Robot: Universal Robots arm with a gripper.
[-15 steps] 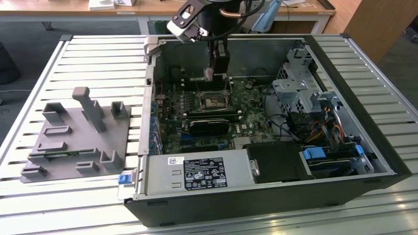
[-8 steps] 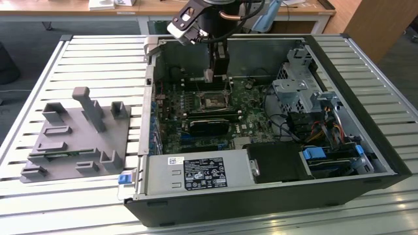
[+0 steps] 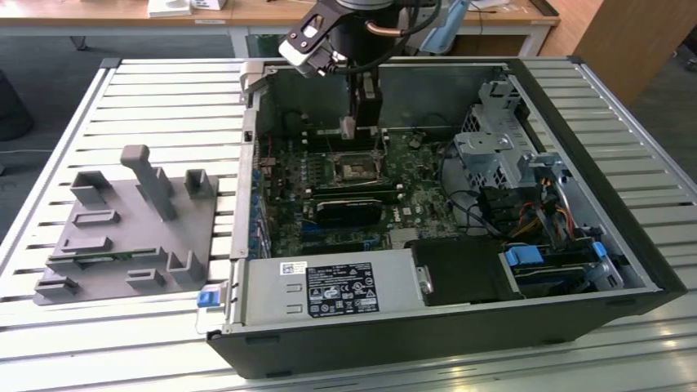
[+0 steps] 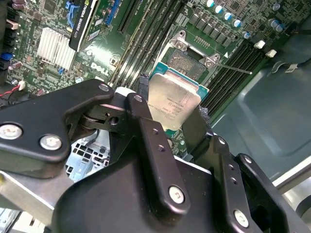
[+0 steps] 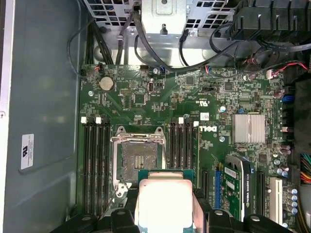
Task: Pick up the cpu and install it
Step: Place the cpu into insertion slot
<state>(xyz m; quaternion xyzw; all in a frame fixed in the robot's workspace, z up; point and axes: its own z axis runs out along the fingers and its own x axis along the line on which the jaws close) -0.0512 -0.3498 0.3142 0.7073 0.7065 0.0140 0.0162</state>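
Holding the cpu (image 4: 176,94) tight between its two fingers, the gripper (image 3: 361,124) hangs in the upper middle of the exterior view, just above the open socket (image 5: 138,156) on the green board (image 5: 160,97). The picking up is done. The chip is not in the socket yet.

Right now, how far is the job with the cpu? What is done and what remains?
Done: the cpu is picked up; the hand is shut on its edges. In hand: the chip hangs above the motherboard, close to the socket, as both wrist views show. Left: the install itself; the socket is empty and the cpu is not seated in it.
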